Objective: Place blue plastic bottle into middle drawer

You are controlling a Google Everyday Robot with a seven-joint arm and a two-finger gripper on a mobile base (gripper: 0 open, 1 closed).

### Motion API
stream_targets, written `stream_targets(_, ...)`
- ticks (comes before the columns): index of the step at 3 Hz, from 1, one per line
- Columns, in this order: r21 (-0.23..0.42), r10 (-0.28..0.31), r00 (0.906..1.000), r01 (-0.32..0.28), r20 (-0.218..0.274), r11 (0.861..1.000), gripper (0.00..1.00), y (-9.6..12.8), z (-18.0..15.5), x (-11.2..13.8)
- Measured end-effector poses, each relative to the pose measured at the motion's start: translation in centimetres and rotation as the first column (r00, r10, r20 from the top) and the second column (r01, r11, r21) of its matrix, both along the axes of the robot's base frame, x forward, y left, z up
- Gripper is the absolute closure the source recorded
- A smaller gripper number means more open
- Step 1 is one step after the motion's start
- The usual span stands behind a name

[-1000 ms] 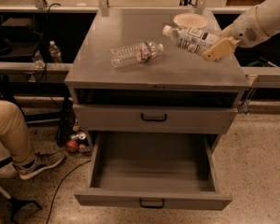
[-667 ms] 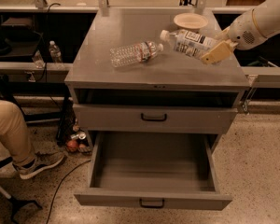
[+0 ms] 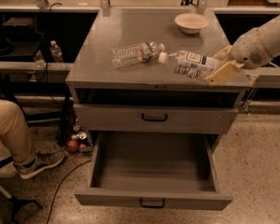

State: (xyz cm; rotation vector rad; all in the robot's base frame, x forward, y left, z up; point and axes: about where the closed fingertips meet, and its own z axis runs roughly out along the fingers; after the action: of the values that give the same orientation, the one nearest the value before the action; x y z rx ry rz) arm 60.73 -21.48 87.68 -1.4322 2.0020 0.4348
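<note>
Blue plastic bottle (image 3: 191,63), white-capped, white-labelled, tilts sideways gripped by the claw (image 3: 218,64) over the cabinet top (image 3: 130,31).

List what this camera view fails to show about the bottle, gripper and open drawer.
Base of the blue plastic bottle: covered by the gripper at the cabinet top's right edge; its label print too small.
Rear of the middle drawer: hidden under the closed drawer above.
The arm: cut off by the right edge.
</note>
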Motion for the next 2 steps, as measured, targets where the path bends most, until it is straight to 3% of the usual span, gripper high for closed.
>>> stream_targets(1, -0.076, 0.033, 0.9994, -0.033, -0.004, 0.997, 1.0, -0.3, -2.4, -3.8)
stream_targets(2, -0.146, 0.034, 0.9992, -0.037, -0.023, 0.989, 1.0, -0.7, -4.9, -5.8)
